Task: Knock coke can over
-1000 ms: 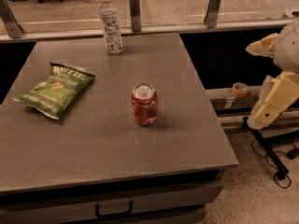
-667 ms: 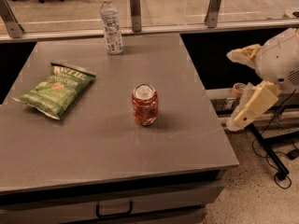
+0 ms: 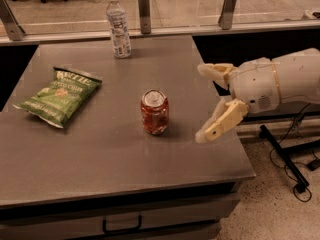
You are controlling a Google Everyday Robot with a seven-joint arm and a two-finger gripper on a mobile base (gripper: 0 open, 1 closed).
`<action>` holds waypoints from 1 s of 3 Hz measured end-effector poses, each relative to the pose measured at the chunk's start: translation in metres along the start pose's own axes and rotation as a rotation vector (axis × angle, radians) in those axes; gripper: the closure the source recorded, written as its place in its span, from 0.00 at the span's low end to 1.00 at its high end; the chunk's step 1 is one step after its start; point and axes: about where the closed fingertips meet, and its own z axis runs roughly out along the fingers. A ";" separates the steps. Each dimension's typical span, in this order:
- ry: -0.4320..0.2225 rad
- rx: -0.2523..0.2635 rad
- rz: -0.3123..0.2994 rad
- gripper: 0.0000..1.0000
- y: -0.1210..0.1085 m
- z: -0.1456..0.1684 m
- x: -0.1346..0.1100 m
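The coke can [image 3: 154, 112] stands upright near the middle of the grey table [image 3: 100, 159]. It is red with pale mottled markings and a silver top. My gripper [image 3: 203, 103] reaches in from the right, over the table's right side. Its two cream fingers are spread wide apart, one fingertip [image 3: 206, 70] higher and one [image 3: 202, 135] lower. The gripper is open and empty, a short way to the right of the can and not touching it.
A green chip bag [image 3: 57, 95] lies at the left of the table. A clear water bottle [image 3: 118, 25] with a white cap stands at the back. A rail with posts [image 3: 144, 4] runs behind. Cables and a stand leg [image 3: 287, 164] lie on the floor at right.
My gripper has moved left from beyond the table's right edge to over the table, closer to the can. The can, bag and bottle have not moved.
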 end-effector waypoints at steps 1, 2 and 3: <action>-0.042 -0.017 -0.001 0.00 0.003 0.007 -0.011; -0.041 -0.016 -0.001 0.00 0.003 0.015 -0.007; -0.083 -0.025 0.012 0.00 -0.001 0.036 0.007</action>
